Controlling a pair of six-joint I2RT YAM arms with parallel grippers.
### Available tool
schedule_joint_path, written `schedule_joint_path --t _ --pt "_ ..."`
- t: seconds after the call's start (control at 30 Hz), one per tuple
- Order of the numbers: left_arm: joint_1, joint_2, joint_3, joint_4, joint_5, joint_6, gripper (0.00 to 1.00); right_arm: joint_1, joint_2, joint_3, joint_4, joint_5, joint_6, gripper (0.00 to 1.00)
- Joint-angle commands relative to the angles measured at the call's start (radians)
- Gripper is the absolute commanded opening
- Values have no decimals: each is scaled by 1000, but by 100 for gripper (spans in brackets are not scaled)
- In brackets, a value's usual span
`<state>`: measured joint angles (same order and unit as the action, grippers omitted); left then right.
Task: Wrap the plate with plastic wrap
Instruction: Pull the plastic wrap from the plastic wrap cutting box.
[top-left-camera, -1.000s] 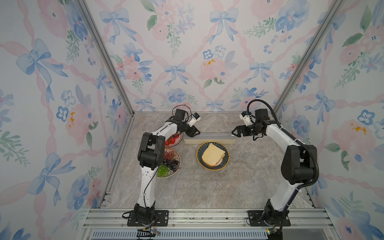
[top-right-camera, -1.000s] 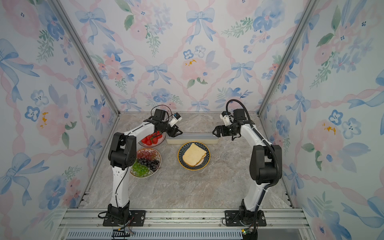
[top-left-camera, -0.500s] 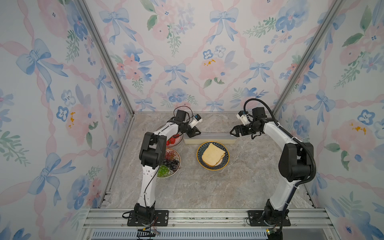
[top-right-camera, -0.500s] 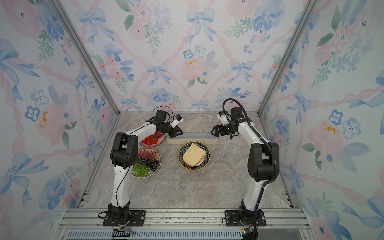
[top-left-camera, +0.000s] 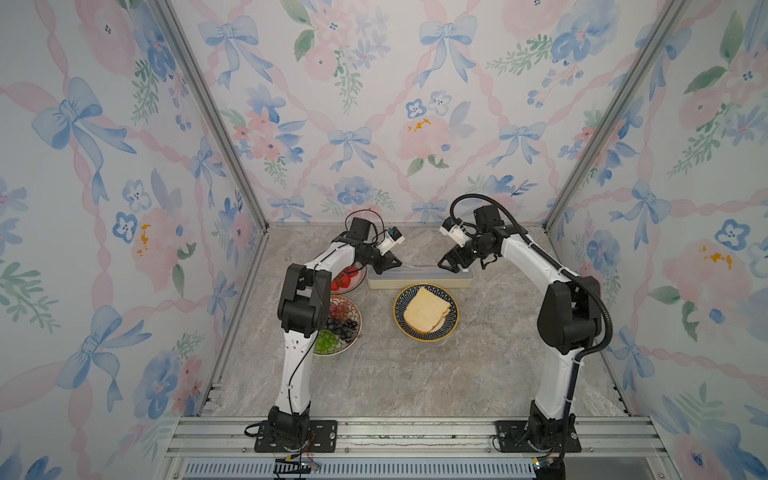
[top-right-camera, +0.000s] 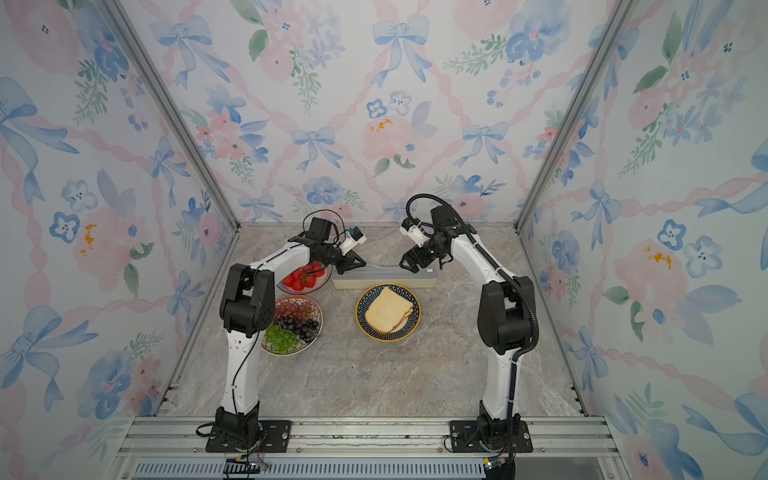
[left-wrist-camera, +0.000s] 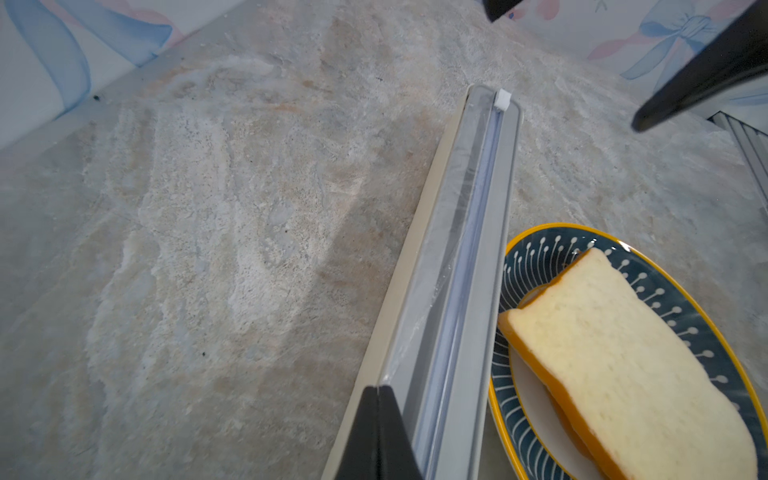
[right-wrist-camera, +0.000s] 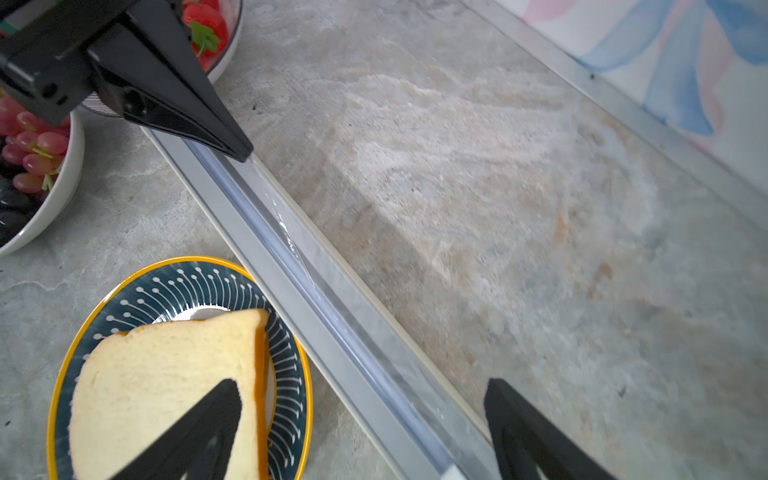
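Right wrist view: left gripper (right-wrist-camera: 244, 154) closed, tip touching thin clear plastic wrap (right-wrist-camera: 289, 232).
Right gripper (right-wrist-camera: 362, 385): spread wide above wrap.

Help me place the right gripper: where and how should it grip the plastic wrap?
Probably the plastic wrap strip's loose edge near the left gripper, at a slant from the right, the right gripper straddling the box: the left gripper holds the film's edge up off the top, offering a grip from the side.
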<state>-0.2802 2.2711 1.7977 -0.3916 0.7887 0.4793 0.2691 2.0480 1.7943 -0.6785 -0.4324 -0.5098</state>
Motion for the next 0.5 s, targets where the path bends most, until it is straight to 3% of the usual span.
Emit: schedule_joint_path --t 0.0,0.2,0.47 --pt "11 -45 28 -19 67 20 0 41 75 71 -1 2 -122 93" --pt "10 -59 15 -18 71 24 0 88 198 228 -35 -9 -125 89" --pt "11 -67 20 -18 73 25 0 109 316 362 -99 -19 -99 76"
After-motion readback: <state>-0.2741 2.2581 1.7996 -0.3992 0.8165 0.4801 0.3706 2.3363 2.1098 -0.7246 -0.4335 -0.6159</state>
